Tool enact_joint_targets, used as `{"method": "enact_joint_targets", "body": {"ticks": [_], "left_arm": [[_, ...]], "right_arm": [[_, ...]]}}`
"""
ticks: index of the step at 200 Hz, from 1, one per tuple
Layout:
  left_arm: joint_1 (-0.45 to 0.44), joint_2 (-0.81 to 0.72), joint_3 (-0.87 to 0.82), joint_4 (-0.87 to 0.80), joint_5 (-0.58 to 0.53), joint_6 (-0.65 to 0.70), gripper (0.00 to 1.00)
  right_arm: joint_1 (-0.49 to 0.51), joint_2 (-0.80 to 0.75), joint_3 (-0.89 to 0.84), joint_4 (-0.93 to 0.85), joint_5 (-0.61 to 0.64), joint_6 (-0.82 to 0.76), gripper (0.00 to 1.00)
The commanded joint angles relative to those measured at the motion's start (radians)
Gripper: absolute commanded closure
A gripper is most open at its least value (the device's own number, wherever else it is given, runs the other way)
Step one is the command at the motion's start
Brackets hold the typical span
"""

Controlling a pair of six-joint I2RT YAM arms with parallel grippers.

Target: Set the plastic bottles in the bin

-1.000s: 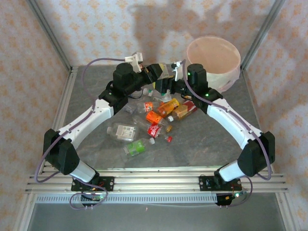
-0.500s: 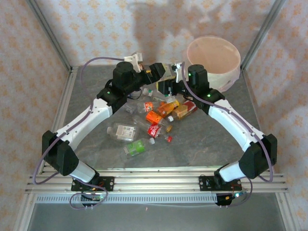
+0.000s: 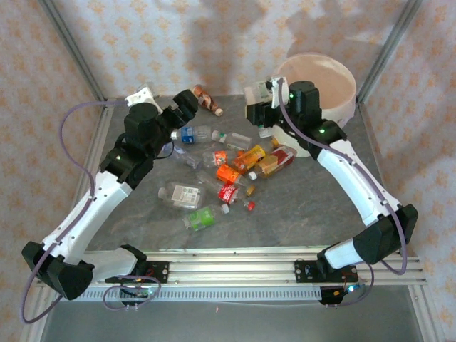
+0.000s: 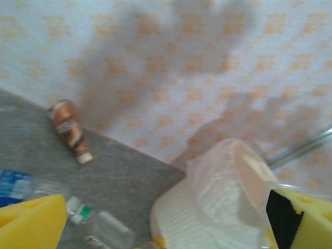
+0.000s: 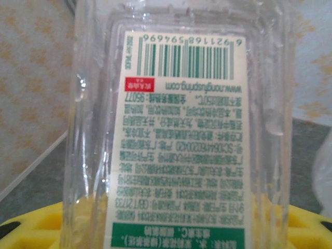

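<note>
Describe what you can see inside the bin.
Bare pale-pink inner wall of the bin, nothing resting there. Its near-left portion is covered by the right arm.

The large round cream-white plastic bin (image 3: 336, 116) is set at the far right corner of the grey counter (image 3: 306, 206). The heap of small plastic bottles (image 3: 239, 165) is spread over the middle of the counter, left of and before the bin. A brown plastic bottle (image 3: 206, 100) is laid apart behind the heap. A clear labelled plastic bottle (image 5: 181, 129) is held between the fingers of the right gripper (image 3: 261, 107), just left of the bin.
</note>
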Motion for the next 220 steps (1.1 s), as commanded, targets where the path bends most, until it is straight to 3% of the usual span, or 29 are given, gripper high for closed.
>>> {"method": "enact_joint_targets", "body": {"ticks": [1, 29, 83, 107, 143, 184, 220], "left_arm": [[0.001, 0.011, -0.023, -0.128, -0.081, 0.007, 0.00], [0.001, 0.006, -0.083, -0.131, -0.134, -0.018, 0.00], [0.001, -0.045, -0.283, 0.091, -0.156, -0.040, 0.00], [0.001, -0.041, -0.278, 0.028, -0.179, -0.010, 0.00], [0.002, -0.022, -0.247, -0.095, -0.203, 0.052, 0.00], [0.001, -0.018, -0.280, -0.069, -0.178, 0.067, 0.00], [0.003, -0.006, -0.263, -0.093, -0.156, 0.068, 0.00]], "right_arm": [[-0.041, 0.005, 0.085, -0.019, 0.060, -0.033, 0.54], [-0.117, 0.047, 0.205, -0.039, 0.076, -0.025, 0.54], [-0.265, 0.214, 0.416, -0.059, 0.147, -0.007, 0.54], [-0.316, 0.287, 0.448, -0.034, 0.168, -0.023, 0.54], [-0.402, 0.357, 0.431, 0.004, -0.039, -0.089, 0.51], [-0.439, 0.413, 0.415, -0.002, -0.115, -0.133, 0.46], [-0.441, 0.407, 0.356, -0.006, -0.164, -0.122, 0.35]]}}
